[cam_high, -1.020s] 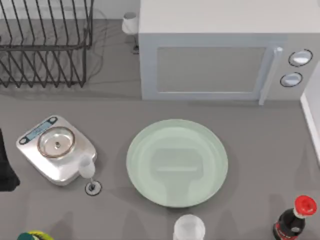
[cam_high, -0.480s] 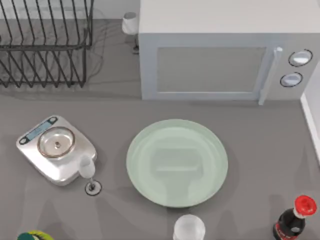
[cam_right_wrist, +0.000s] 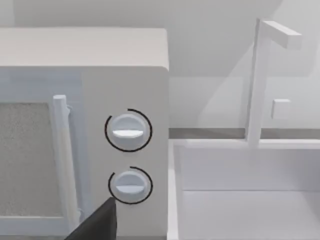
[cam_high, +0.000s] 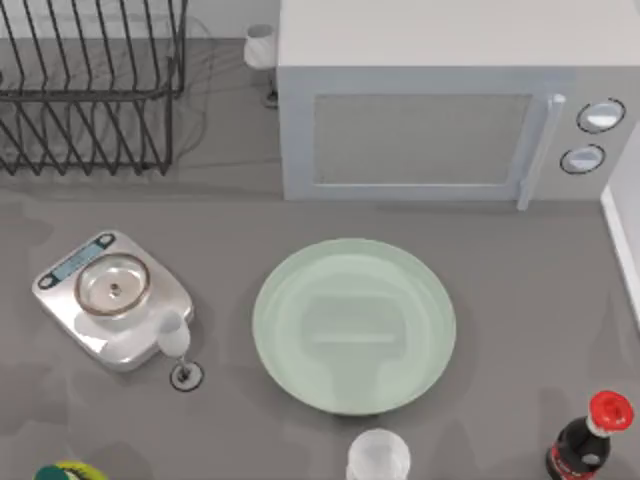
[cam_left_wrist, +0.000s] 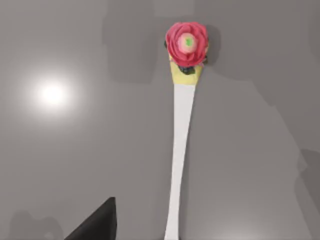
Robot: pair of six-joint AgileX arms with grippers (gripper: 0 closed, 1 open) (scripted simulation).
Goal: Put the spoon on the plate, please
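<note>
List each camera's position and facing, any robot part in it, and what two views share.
Top view: above the table, looking straight down at the large round pale mint-green glossy plate and white boxy microwave; no arm.
Left wrist view: on the left arm, facing down at the white spoon with the red flower ornament lying on the grey table; a dark pincer tip at the edge.
Right wrist view: on the right arm, facing the microwave's two round dials; a dark pincer tip too.
Shared: top and right wrist views both show the microwave.
</note>
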